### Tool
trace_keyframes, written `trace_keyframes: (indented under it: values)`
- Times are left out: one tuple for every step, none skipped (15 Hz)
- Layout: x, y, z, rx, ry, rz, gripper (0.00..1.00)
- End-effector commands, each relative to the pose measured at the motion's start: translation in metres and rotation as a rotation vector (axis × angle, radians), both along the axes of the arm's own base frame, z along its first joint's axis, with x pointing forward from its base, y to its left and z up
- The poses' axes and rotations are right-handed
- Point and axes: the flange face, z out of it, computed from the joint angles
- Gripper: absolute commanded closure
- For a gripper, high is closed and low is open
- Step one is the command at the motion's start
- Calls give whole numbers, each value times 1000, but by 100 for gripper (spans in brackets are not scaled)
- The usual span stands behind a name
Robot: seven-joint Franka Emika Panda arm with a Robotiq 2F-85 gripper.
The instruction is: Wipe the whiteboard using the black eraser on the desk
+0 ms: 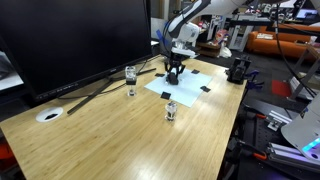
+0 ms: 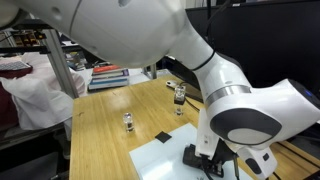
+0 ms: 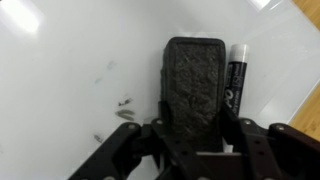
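Grips the black eraser point(image 3: 195, 75) lengthwise in the gripper point(image 3: 195, 128), jaws drawn in to the block's width, block lying face down on the whiteboard point(image 3: 70, 60). Shows faint dark marks point(image 3: 122, 108) on the white surface just beside one long side of the eraser. Shows a small black-and-white stick point(image 3: 237, 75) lying along the other long side; contact between the two: cannot tell. Reaches the board's edge close past that stick, with bare wood of the desk point(image 3: 305, 112) beyond.

In an exterior view, sets the gripper point(image 1: 176, 72) low over the far part of the whiteboard point(image 1: 190, 88), the board lying flat between the big dark monitor point(image 1: 80, 40) and the desk's side edge. Marks the board's near rim with flat black tabs point(image 1: 166, 96). Leaves most of the board's white surface bare on the near side of the gripper. Leaves broad bare wood beyond that, running to the rounded near edge. Keeps a small white disc point(image 1: 48, 115) well apart, at the opposite end of the desk.

Counts two containers. Puts a clear glass vessel point(image 1: 131, 75) near the monitor's foot, apart from the board. Puts a second clear glass vessel point(image 1: 171, 110) just off the board's near corner, upright. Contents of both: too small to tell.
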Motion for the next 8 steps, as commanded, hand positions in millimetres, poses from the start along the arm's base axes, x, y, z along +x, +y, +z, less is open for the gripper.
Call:
trace_keyframes:
  values:
    - [-22, -6, -29, 10, 43, -27, 74]
    - [-29, -7, -32, 10, 54, -36, 74]
    - [-35, -8, -33, 13, 62, -48, 74]
    - [-43, -10, -35, 16, 72, -64, 74]
    - [-50, -11, -35, 20, 80, -75, 74]
    - [-59, -12, -36, 21, 91, -82, 74]
    - [-67, -12, -36, 23, 99, -89, 74]
    - [-75, -12, -36, 28, 109, -95, 74]
